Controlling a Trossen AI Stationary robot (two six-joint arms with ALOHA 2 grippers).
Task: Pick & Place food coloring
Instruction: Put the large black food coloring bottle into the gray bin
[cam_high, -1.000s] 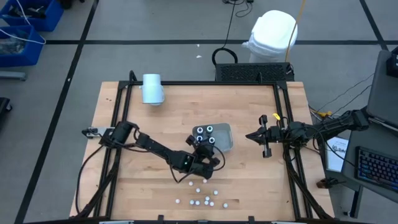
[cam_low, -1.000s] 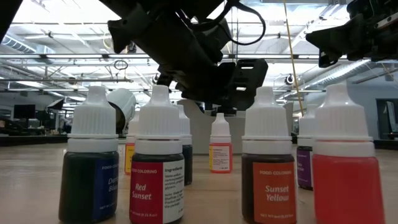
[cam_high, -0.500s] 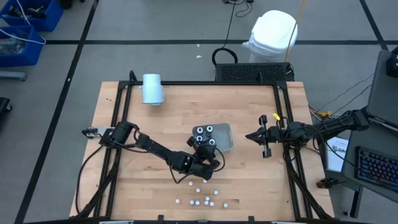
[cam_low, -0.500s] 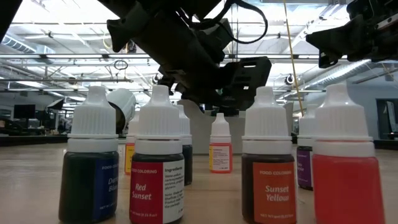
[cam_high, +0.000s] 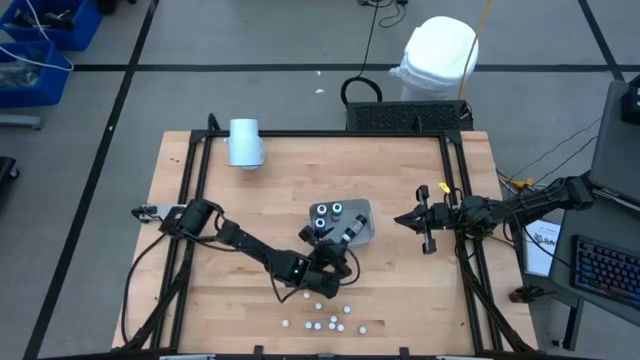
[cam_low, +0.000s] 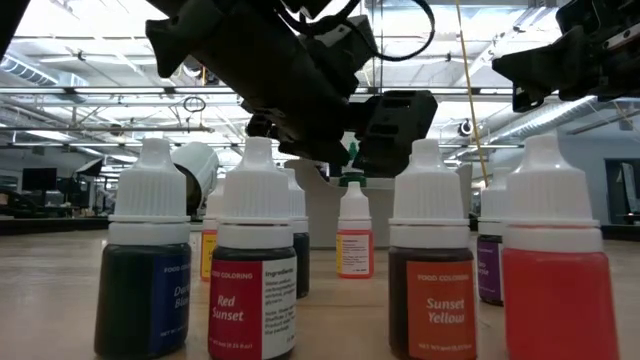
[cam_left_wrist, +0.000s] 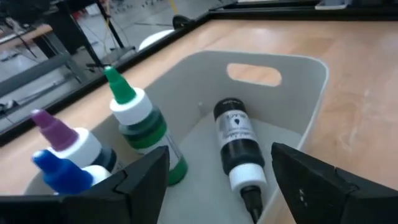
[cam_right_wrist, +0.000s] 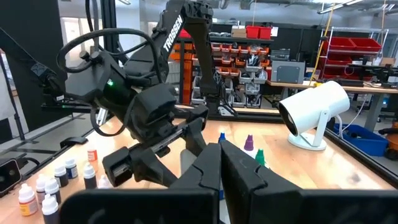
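Note:
The food coloring stands in two groups. In the grey-blue tray (cam_high: 362, 212) three dark bottles stand upright, with green (cam_left_wrist: 134, 118), purple (cam_left_wrist: 62, 134) and blue (cam_left_wrist: 59, 171) tops. A black bottle (cam_left_wrist: 236, 140) lies on its side on the tray floor. Several small white-capped bottles (cam_high: 325, 312) stand near the table's front edge. My left gripper (cam_left_wrist: 219, 158) is open at the tray's near side, a finger on either side of the lying bottle and clear of it. My right gripper (cam_high: 425, 225) waits shut at the table's right edge.
A pale blue cylinder (cam_high: 245, 142) lies at the far left corner of the table. Close to the low camera, the small bottles, among them Red Sunset (cam_low: 255, 290) and Sunset Yellow (cam_low: 432, 290), stand in a loose row. Bare wood lies between the tray and the right arm.
My left gripper has opened and let go of the black bottle. That bottle, held in that gripper a second ago, now lies on its side on the tray floor. The other three stay standing.

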